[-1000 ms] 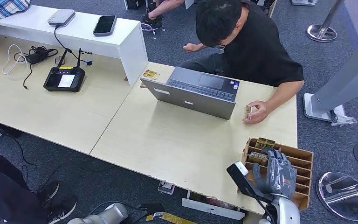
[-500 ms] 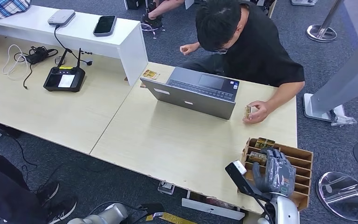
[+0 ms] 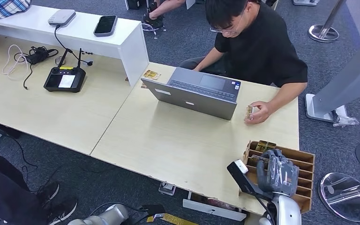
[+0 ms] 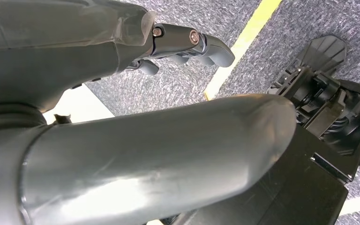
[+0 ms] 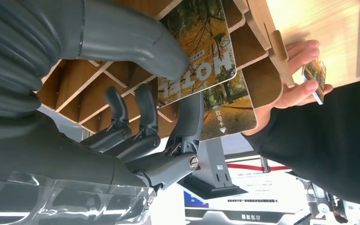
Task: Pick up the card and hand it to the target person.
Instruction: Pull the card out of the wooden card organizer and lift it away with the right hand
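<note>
- right hand over the wooden rack, thumb and fingers pinching a card in its slot; barely moved since earlier
- left hand hangs loosely curled, empty
- person beyond the rack now sits upright, holding another card

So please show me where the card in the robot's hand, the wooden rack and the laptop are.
card [image 5: 201, 51], right wrist view, its printed face.
wooden rack [image 3: 304, 161], head view, a divider.
laptop [image 3: 192, 99], head view, lid's back.
</note>
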Controlling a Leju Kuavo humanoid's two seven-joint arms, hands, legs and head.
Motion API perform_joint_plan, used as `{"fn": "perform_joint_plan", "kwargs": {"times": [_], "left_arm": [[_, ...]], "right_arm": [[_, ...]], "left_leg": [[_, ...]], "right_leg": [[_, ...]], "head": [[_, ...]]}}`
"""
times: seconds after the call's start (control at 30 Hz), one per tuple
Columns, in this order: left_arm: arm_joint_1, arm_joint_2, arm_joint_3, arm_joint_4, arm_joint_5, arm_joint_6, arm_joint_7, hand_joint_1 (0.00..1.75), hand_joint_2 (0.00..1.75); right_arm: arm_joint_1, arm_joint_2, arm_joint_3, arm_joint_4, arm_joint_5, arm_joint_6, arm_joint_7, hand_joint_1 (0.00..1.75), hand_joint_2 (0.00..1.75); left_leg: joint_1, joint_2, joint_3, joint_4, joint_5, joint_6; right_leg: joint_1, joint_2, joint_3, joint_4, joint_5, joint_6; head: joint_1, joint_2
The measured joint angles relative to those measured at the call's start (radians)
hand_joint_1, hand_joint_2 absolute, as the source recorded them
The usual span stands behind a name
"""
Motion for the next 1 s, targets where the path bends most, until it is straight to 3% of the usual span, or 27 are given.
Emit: {"fn": "perform_joint_plan", "kwargs": {"times": [0.3,1.0], "left_arm": [[0.0,0.0,0.0,0.0,0.001,0.002,0.0,0.0,0.0],[0.0,0.0,0.014,0.0,-0.002,0.002,-0.001,0.0,0.0]], "right_arm": [[0.015,0.0,0.001,-0.021,-0.052,-0.026,-0.038,1.54,1.75],[0.039,-0.017,0.014,-0.145,-0.028,-0.044,-0.043,1.52,1.75]], "left_leg": [[0.0,0.0,0.0,0.0,0.0,0.0],[0.0,0.0,0.0,0.0,0.0,0.0]], "right_leg": [[0.0,0.0,0.0,0.0,0.0,0.0],[0.0,0.0,0.0,0.0,0.0,0.0]], "head": [[0.0,0.0],[0.0,0.0]]}}
